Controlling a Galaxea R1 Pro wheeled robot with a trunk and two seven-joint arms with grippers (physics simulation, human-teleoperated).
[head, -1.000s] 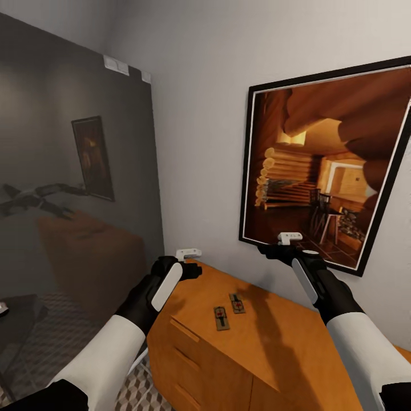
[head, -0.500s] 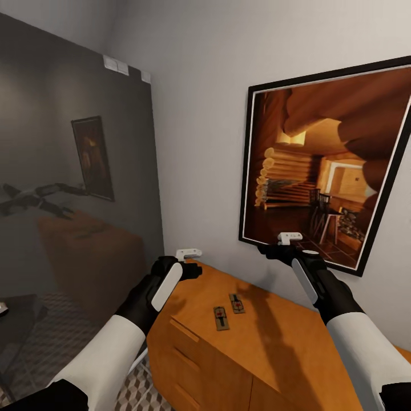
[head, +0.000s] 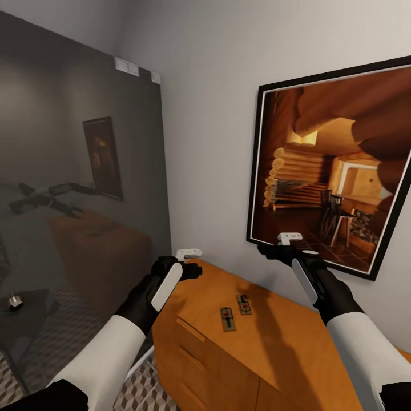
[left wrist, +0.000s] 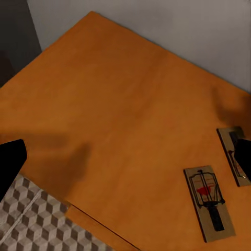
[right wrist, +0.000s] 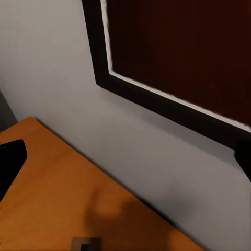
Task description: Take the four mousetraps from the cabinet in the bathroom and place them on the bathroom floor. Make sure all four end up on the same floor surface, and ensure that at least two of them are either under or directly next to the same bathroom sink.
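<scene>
Framed log-cabin picture (head: 337, 171) on grey wall (head: 211, 114); dark glass panel (head: 74, 188) adjacent.

Cabinet (head: 274, 348) orange-brown; mousetraps (head: 228, 317) tan w/ red mark; floor (head: 137, 388) brown/beige/white cube-pattern tiles; wall grey; picture frame (head: 254, 171) black.

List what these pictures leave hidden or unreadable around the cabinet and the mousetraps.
- Two mousetraps lie on the cabinet top; any others are not in view.
- Left wrist view: the second trap is partly covered by a dark fingertip and cut by the edge.
- Right wrist view: a trap is cut by the edge.
- Drawer contents: hidden behind shut fronts.
- Head view: each gripper's fingers hide behind its wrist.
</scene>
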